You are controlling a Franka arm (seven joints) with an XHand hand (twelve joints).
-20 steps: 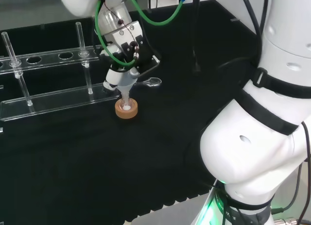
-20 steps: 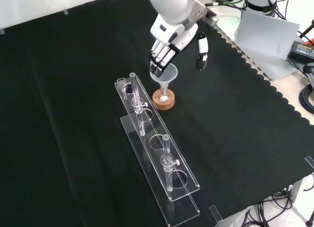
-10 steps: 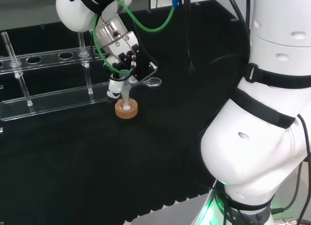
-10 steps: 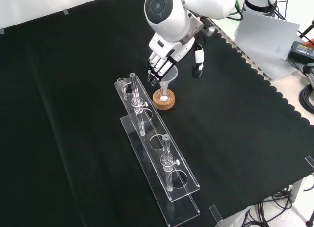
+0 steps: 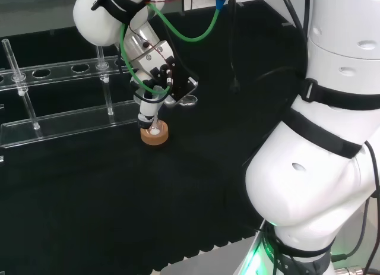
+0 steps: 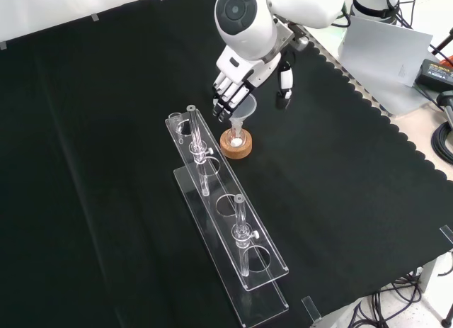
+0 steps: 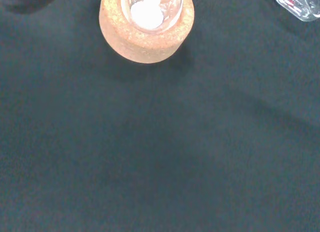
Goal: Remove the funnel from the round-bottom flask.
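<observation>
Rack: a long clear plastic test-tube rack (image 6: 230,246) is lying nearest the front camera, running diagonally across the black cloth (image 6: 99,200), with clear glass tubes (image 6: 241,229) standing upright in it.
Stand: a round cork ring stand (image 6: 236,144) is sitting just beside the rack's far end; in the wrist view the same ring (image 7: 146,29) is showing with something white at its centre.
Flask: a small clear round-bottom flask (image 6: 235,137) is resting in the cork ring, barely readable against the cloth.
Funnel: the clear cone-shaped funnel (image 6: 241,110) is standing upright with its stem down in the flask's neck, right above the cork ring.
Hand: the black and white hand (image 6: 237,80) is hovering over the funnel's mouth, fingers (image 6: 224,103) curving down at the rim on the front view's left, thumb (image 6: 284,83) hanging apart on the right; whether any finger is touching the rim, I cannot tell.
Head view: the hand (image 5: 155,79) is sitting directly above the cork ring (image 5: 154,132).
</observation>
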